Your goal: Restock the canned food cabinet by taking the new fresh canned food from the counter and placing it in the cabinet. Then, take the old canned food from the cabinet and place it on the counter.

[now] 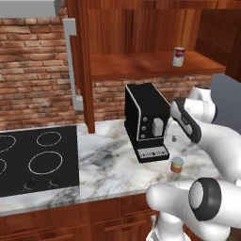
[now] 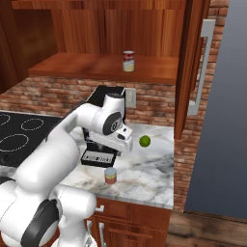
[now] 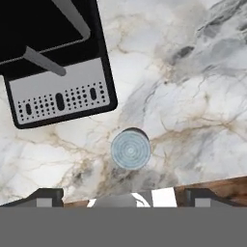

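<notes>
In your left base view, the new fresh canned food (image 1: 177,165) stands lower right on the bench (image 1: 113,169); the old canned food (image 1: 178,56) sits upper right in the cabinet (image 1: 141,66). In your hand view, the gripper (image 3: 123,195) hangs released above the tin's silver top, bottom centre.

Upper frame: the cabinet (image 1: 141,66) is warm, grained wood. Lower down, the counter (image 1: 113,174) is polished veined marble. At centre, the new fresh canned food (image 3: 130,150) has a ridged metal top.
</notes>
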You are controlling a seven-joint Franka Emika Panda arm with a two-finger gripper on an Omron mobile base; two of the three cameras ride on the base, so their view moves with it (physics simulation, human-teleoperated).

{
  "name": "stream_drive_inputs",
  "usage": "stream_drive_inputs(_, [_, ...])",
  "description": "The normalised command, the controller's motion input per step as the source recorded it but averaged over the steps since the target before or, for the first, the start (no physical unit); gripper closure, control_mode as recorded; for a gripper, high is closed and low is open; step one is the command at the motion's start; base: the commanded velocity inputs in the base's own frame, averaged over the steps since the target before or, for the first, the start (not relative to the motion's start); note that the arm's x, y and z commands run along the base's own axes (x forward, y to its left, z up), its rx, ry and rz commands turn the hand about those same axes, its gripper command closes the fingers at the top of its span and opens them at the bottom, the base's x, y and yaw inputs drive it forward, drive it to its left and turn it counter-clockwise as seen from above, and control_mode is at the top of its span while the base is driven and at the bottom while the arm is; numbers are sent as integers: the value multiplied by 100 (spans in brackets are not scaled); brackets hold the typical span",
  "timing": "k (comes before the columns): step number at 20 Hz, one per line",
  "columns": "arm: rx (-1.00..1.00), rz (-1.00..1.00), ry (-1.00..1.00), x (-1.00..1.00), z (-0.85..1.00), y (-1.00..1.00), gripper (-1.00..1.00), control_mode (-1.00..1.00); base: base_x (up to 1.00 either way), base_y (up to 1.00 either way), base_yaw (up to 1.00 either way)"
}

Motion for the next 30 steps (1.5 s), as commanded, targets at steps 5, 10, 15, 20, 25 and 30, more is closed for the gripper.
stream_drive_inputs(5, [-1,-5,12,-14,-73,-1,-100,-100,0,0,0])
stream_drive_inputs(10, [0,0,0,-32,-44,0,-100,-100,0,0,0])
stream_drive_inputs(15, [0,0,-1,-22,-27,-1,-100,-100,0,0,0])
stream_drive_inputs(20, [0,0,-9,-1,-22,7,-100,-100,0,0,0])
stream_drive_inputs(25, [0,0,-10,11,-20,2,-100,-100,0,0,0])
stream_drive_inputs(30, [-1,0,-5,20,-19,2,-100,-100,0,0,0])
